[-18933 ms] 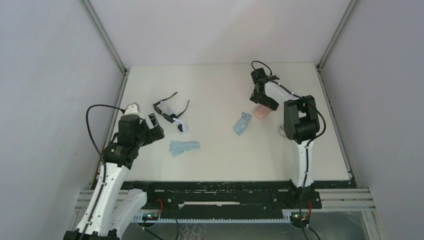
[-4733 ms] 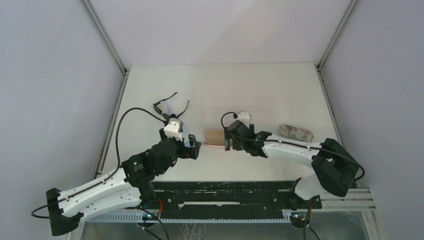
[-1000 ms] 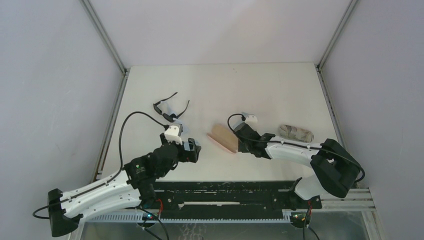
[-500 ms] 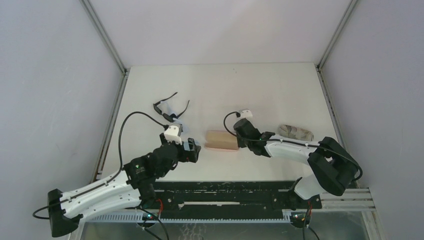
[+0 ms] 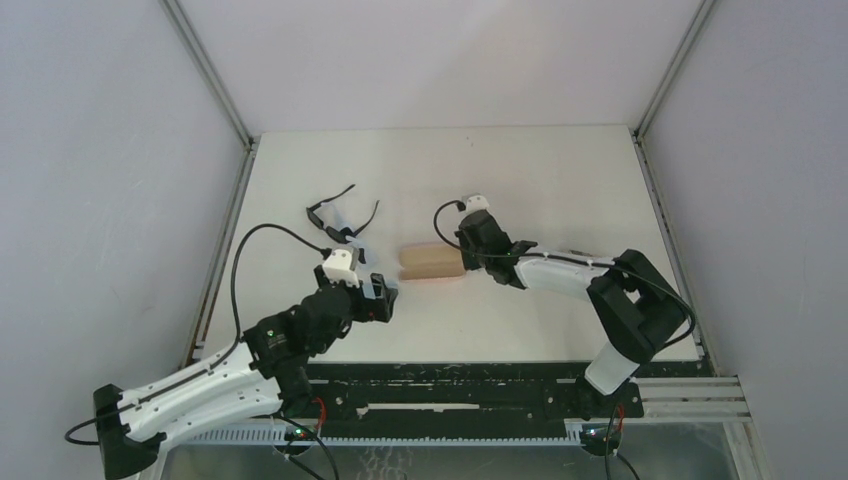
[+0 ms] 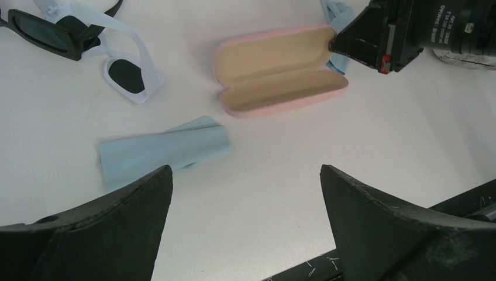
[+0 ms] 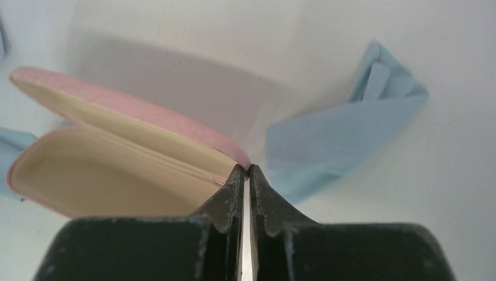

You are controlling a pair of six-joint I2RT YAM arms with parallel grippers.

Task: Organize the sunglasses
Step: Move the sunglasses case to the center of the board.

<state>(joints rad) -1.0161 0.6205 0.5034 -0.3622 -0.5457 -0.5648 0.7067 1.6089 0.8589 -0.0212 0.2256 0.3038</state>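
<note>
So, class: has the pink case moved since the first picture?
Yes. The case has shifted left and nearer, away from the right rail, toward the black sunglasses.

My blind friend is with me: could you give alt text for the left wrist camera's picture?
An open pink case lies on the table, the right hand's shut tip touching its end. The white sunglasses and black sunglasses lie at upper left, a light-blue cloth nearer the wide-open left hand.

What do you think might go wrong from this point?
The right gripper, shut at the lid rim of the open pink case, may slip off or tip it. The case may drag the light-blue cloth just behind it. The white sunglasses overlap the black pair, so lifting one could snag the other.
</note>
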